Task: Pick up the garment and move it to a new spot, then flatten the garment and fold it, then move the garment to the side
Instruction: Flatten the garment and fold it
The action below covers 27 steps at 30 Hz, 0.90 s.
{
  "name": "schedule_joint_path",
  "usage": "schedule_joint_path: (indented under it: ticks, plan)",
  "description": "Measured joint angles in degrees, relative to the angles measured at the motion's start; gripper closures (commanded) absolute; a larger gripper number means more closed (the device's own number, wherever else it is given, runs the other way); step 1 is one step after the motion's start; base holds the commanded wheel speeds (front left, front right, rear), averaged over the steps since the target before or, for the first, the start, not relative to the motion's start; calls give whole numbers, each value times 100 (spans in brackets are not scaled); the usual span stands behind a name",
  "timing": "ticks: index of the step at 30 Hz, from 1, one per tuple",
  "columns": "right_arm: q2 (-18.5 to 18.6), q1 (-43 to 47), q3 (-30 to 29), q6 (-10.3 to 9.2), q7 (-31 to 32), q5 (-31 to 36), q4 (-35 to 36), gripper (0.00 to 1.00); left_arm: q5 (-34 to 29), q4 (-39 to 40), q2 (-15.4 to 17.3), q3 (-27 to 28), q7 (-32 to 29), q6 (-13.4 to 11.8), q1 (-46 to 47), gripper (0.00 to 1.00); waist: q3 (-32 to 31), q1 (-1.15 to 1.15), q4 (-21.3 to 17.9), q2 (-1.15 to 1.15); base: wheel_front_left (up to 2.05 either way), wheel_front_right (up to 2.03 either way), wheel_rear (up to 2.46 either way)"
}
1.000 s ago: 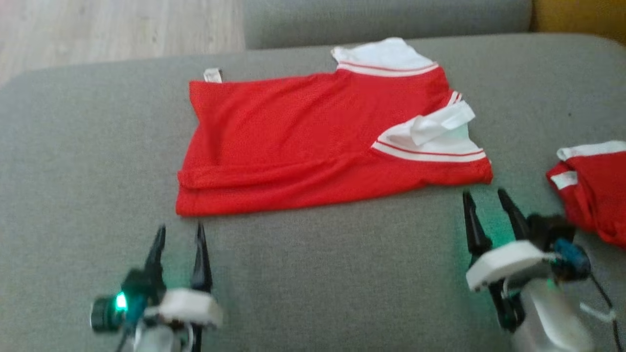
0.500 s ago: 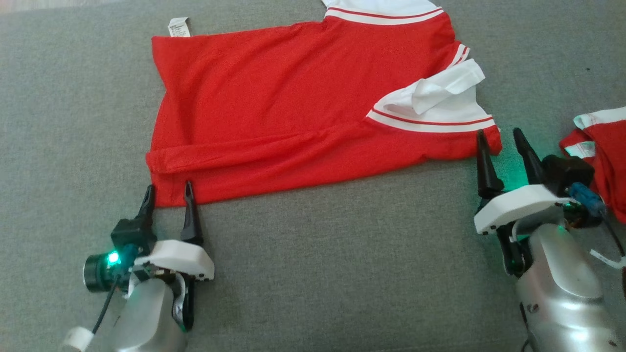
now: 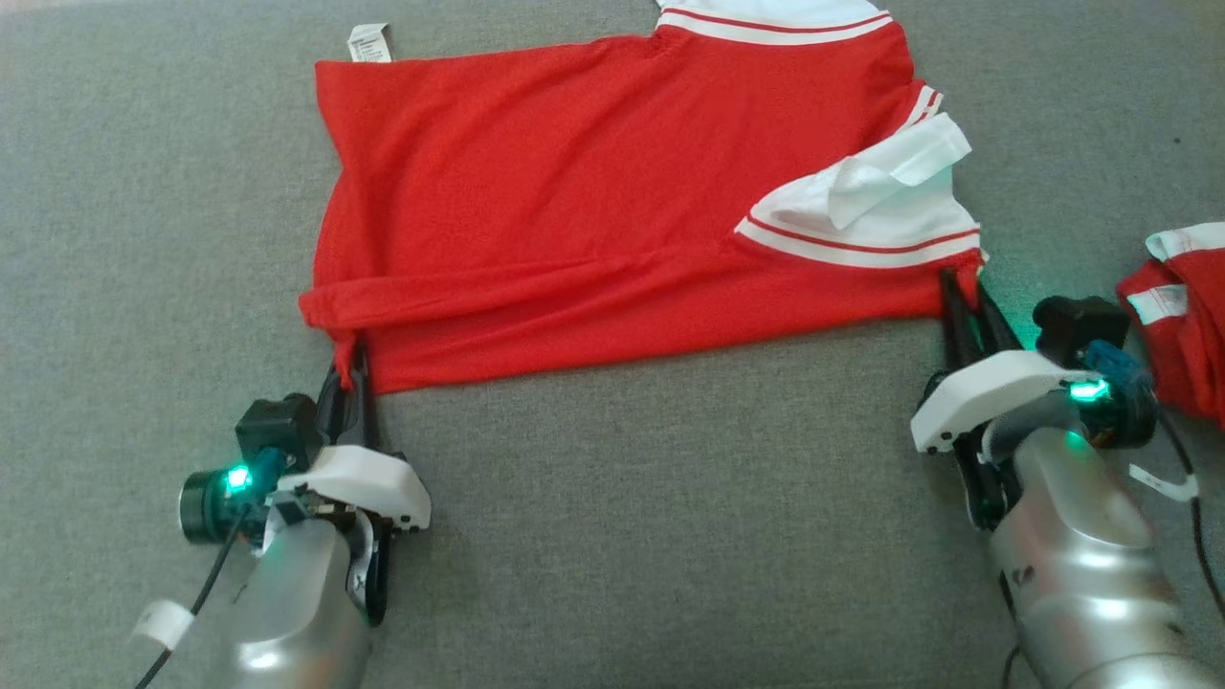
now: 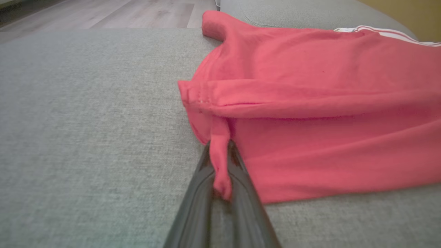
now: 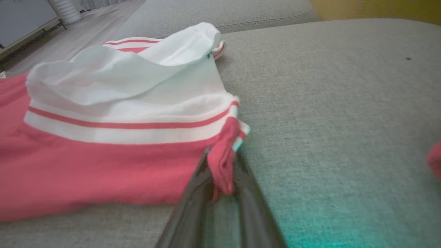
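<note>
Cloth sits between the fingers of both pincers. The left pincer (image 3: 350, 368) is clenched on the near left corner of the red garment (image 3: 593, 211). In the left wrist view, a narrow twist of red hem runs down between the two dark fingers of that pincer (image 4: 220, 165), which stand almost together with only the bunched fabric between them. The right pincer (image 3: 963, 299) is clamped on the near right corner, just below the white band with its thin red stripe. In the right wrist view, a small wad of red cloth is squeezed between its fingers (image 5: 224, 172), which stand a little further apart than the left pair.

The garment (image 4: 310, 120) lies spread across a grey cushion (image 3: 622, 526), its long near edge running between the two pincers. A fold ridge crosses it just behind that edge. At its right end a loose white flap (image 3: 895, 172) lies crumpled over the white panel, rising in soft folds in the right wrist view above the red body (image 5: 86, 162). A small white label (image 3: 368, 43) sticks out at the far left corner. A second red and white piece (image 3: 1182, 316) lies apart on the cushion, to the right of the right pincer.
</note>
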<state>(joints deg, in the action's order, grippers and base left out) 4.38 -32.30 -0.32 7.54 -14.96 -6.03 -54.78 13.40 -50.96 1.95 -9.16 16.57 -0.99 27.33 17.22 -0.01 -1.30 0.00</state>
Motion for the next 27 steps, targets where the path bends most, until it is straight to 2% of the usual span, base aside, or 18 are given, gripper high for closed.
schedule_joint_path:
  ticks: [5, 10, 15, 20, 23, 27]
  plan:
    - [-21, -103, 181, 0, 11, -424, -105, 100, 82, -4, 4, -29, -93, 49, 33, 100, -161, 2, 19, 0, 0, 0, 0]
    - [-31, -109, 222, 0, 18, -869, 179, 100, 13, 333, 13, 44, -187, 54, -106, 100, -461, 2, 44, 0, 0, 0, 0]
    - [-15, -204, 391, 0, 19, -1270, 96, 100, -144, 582, 225, 208, -187, 156, -35, 100, -894, 2, 54, 0, 0, 0, 0]
    - [45, -201, 623, 0, 216, -1716, -46, 100, -172, 293, 275, 232, -187, 235, -132, 100, -1386, 0, 57, 0, 0, 0, 0]
    - [152, 149, 815, 0, 321, -1936, -37, 100, -168, 81, 234, 230, -187, 257, -455, 100, -1619, 0, 59, 0, 0, 0, 0]
    - [258, 1056, 968, 0, 365, -2260, 59, 100, -69, -140, 74, 208, -188, 303, -1144, 100, -1741, -1, 64, 0, 0, 0, 0]
